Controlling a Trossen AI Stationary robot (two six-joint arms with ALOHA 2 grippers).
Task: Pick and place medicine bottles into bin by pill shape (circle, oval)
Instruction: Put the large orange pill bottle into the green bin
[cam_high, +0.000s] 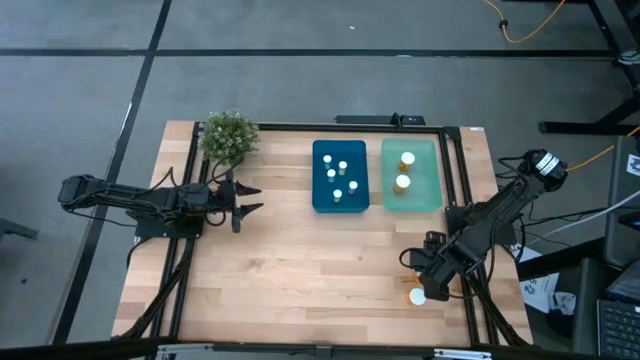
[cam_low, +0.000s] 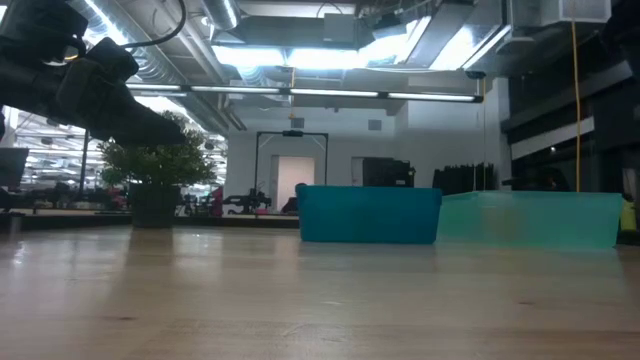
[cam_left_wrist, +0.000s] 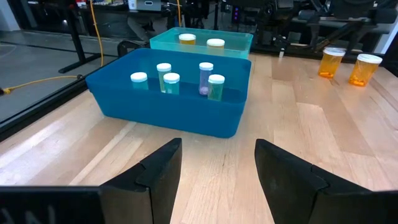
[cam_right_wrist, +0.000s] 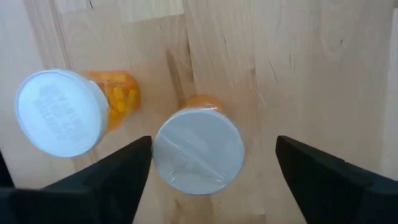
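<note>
Two amber bottles with white caps stand upright on the wood near the table's right front: one (cam_right_wrist: 198, 152) between my right gripper's open fingers, the other (cam_right_wrist: 62, 112) just beside it. My right gripper (cam_right_wrist: 205, 180) points down over them and its fingers stand clear of the cap on either side. The pair also shows in the left wrist view (cam_left_wrist: 331, 62). The blue bin (cam_high: 340, 200) holds several small white-capped bottles (cam_left_wrist: 171, 81). The teal bin (cam_high: 425, 190) holds two amber bottles (cam_high: 404, 170). My left gripper (cam_high: 248, 200) is open and empty at the table's left.
A small potted plant (cam_high: 229, 137) stands at the far left, just behind my left gripper. The two bins sit side by side at the far middle. Bare wood (cam_high: 320, 270) lies between the bins and the near edge. Black frame rails (cam_high: 185, 280) run along both sides.
</note>
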